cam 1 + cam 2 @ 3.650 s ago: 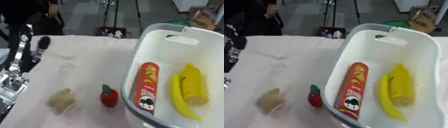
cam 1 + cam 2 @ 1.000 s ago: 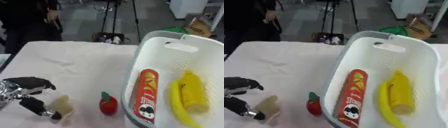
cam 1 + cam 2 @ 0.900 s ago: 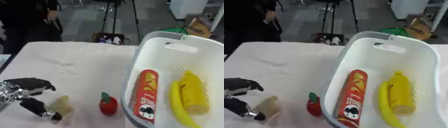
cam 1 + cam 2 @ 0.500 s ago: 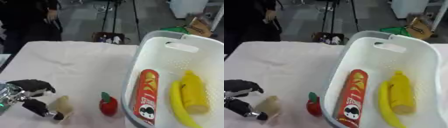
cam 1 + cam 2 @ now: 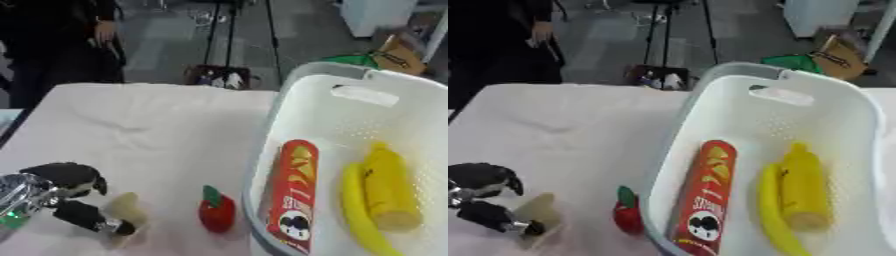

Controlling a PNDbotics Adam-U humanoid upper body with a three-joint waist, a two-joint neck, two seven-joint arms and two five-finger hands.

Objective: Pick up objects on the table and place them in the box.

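step: left hand [image 5: 66, 200] curling round the tan lump [image 5: 127, 210] on the bench, near-left | next: lift, carry right into the basket [image 5: 350, 95] | right hand nowhere in sight

Left eye view. White-clothed table [image 5: 149, 130] bearing a white perforated plastic basket [image 5: 350, 115] at right. Inside the basket: a red cylindrical crisp can [image 5: 292, 195] lying along its left wall, a slender yellow banana [image 5: 363, 215] beside it, and a yellow bottle touching the banana on the right. Just outside the basket's left wall stands a small red fruit with a green stem [image 5: 216, 211]. At lower left, the robot's black left hand [image 5: 66, 197], fingers still open, touches a pale tan bread-like lump [image 5: 125, 214] resting on the cloth, near the red fruit but apart from it.
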